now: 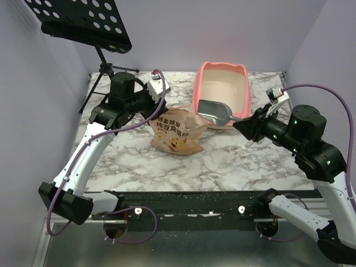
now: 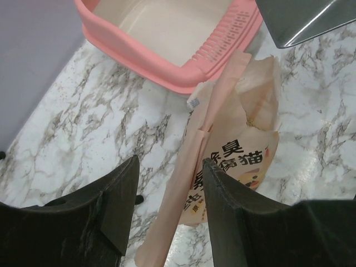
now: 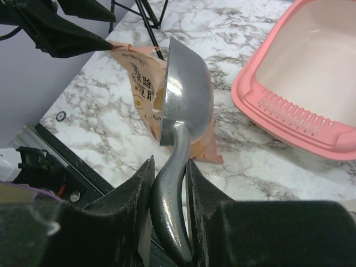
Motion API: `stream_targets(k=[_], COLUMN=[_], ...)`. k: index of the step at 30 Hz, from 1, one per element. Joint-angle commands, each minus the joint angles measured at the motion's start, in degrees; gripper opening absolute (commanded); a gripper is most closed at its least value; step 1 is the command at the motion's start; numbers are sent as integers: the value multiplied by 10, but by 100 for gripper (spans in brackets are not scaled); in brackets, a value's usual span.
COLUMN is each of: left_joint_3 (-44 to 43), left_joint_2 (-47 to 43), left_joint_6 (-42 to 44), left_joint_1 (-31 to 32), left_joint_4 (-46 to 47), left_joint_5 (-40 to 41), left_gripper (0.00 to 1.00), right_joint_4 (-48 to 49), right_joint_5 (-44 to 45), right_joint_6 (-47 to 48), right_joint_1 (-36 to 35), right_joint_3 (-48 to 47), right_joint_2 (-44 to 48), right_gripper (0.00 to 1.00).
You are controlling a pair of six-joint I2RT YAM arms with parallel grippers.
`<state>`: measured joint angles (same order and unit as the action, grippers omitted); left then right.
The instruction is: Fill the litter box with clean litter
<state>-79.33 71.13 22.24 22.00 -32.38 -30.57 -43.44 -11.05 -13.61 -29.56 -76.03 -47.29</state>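
Marble-patterned table (image 1: pixel 245 161). Nearest, on the right: right gripper (image 3: pixel 169 164) clenched on the handle of a grey metal scoop (image 3: pixel 186 94), both fingers pressed against the shaft. Scoop is off the table, its bowl turned on edge in the wrist view and reaching toward the left. From above, the bowl sits over the near left corner of the litter box; its height cannot be judged. Just left of that stands an orange-tan printed paper bag (image 2: pixel 245 156), upright on the marble, its torn mouth toward the box, its contents hidden. Left gripper (image 2: pixel 169 164) is at the bag's far left end, jaws spread apart. A folded strip of the bag's top runs up between them, close against one finger, and nothing is pinched. Farther back stands the litter box (image 2: pixel 144 61), against the rear wall and right of centre: pink plastic, rectangular with rounded corners, a raised rim and a slotted lip along its near end. Its inside is pale, smooth and bare. Two small bumps mark the far rim. Far left corner: black perforated music stand (image 1: pixel 83 19) on a tripod.
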Motion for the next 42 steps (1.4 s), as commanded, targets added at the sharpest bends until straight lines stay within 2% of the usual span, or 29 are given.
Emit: stream_targets(k=[1, 8, 12, 14, 17, 19, 26, 31, 42], left_joint_3=[-24, -28, -28, -19, 14, 43, 154, 230, 299], left_joint_2=[37, 69, 88, 91, 68, 41, -60, -126, -216], left_joint_6=[37, 55, 59, 54, 46, 36, 11, -3, -24], left_joint_1=[9, 16, 23, 28, 38, 43, 88, 126, 180], left_joint_4=[-50, -74, -87, -86, -57, -31, 49, 106, 165], left_joint_5=[-7, -9, -2, 13, 50, 68, 137, 202, 301], left_gripper=[57, 57, 50, 38, 7, 0, 0, 0, 0], right_joint_4=[1, 5, 9, 9, -1, -9, -28, -53, -96], right_joint_5=[-8, -8, -30, -42, -36, -33, -27, -73, -70], right_joint_6=[4, 7, 2, -1, 3, 9, 17, 27, 51], right_joint_1=[-1, -1, -1, -1, -1, -1, -1, -1, -22], right_joint_3=[14, 19, 18, 14, 7, 1, -19, -37, -30], right_joint_2=[1, -9, -32, -41, -52, -64, -95, -118, -166], right_gripper=[1, 1, 1, 1, 0, 1, 1, 1, 1])
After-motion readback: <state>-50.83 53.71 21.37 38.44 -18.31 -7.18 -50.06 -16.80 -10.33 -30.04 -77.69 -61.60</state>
